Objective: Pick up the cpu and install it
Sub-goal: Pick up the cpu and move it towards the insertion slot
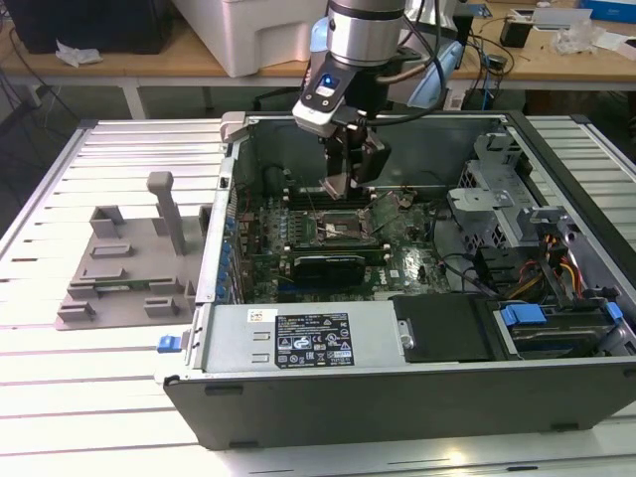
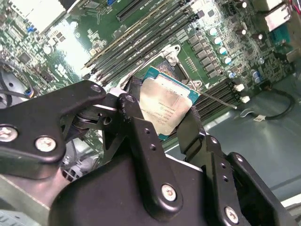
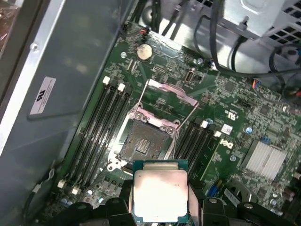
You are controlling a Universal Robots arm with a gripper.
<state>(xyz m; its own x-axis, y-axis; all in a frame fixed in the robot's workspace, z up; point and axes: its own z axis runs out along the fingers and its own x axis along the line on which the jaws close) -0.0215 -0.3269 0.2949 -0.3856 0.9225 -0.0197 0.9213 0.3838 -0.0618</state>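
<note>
Arm [image 1: 363, 30] stands near-vertical at the top of the exterior view, wrist pointing down into the open computer case [image 1: 397, 397]. The end effector [image 1: 348, 181] hangs over the middle of the green circuit board [image 1: 298, 234].

In both wrist views the end effector [image 2: 164, 117] is closed narrow on the cpu [image 2: 167, 106], w/ a black finger [image 2: 134, 110] on each of two opposite edges. The cpu lies flat btwn them, silver top toward the cameras, teal rim showing.

In the first wrist view the cpu [image 3: 160, 195] is held clear of the board, near the open socket [image 3: 143, 141] & not seated in it. The socket's metal bracket [image 3: 169, 92] is flipped up, contact field uncovered. Black memory slots [image 3: 101, 122] run along both sides of the socket.

In the exterior view a pale sliver at the fingertips is prob. the cpu seen edge-on; hard to be sure.

A grey fixture plate [image 1: 129, 268] sits on the counter [image 1: 99, 397] to the exterior view's left of the case, well apart from the end effector.
</note>
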